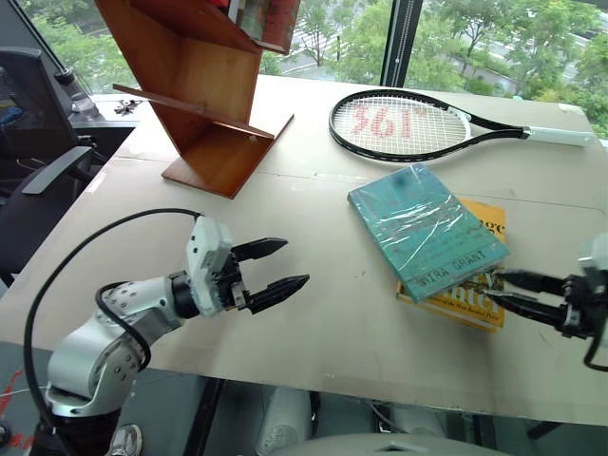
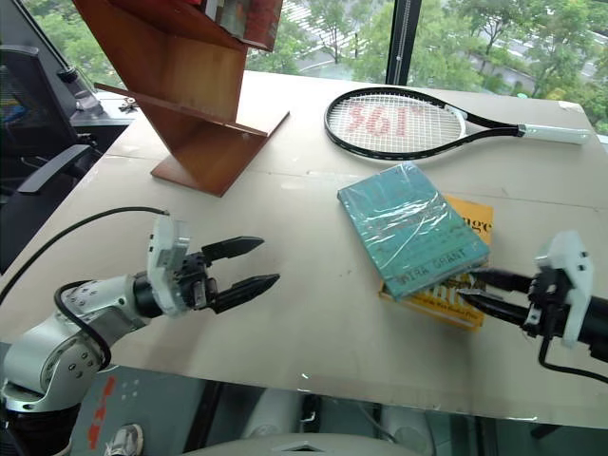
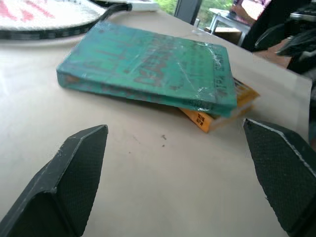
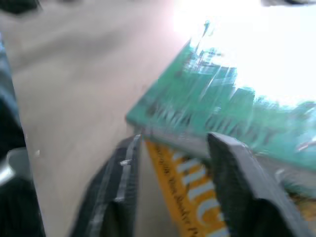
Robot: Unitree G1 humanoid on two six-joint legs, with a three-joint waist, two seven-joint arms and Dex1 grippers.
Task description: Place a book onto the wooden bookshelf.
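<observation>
Now the right gripper (image 2: 483, 291), fingers parted, sits at the book's (image 2: 410, 226) near corner; the spine runs away diagonally. Left gripper (image 2: 249, 267) gapes, well apart.

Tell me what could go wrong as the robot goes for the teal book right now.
The teal book lies on the yellow book, and the right gripper sits at their shared corner, so it might pinch both or the wrong one. The book's glossy wrap looks slippery. The wooden bookshelf stands across the table, a long carry.
</observation>
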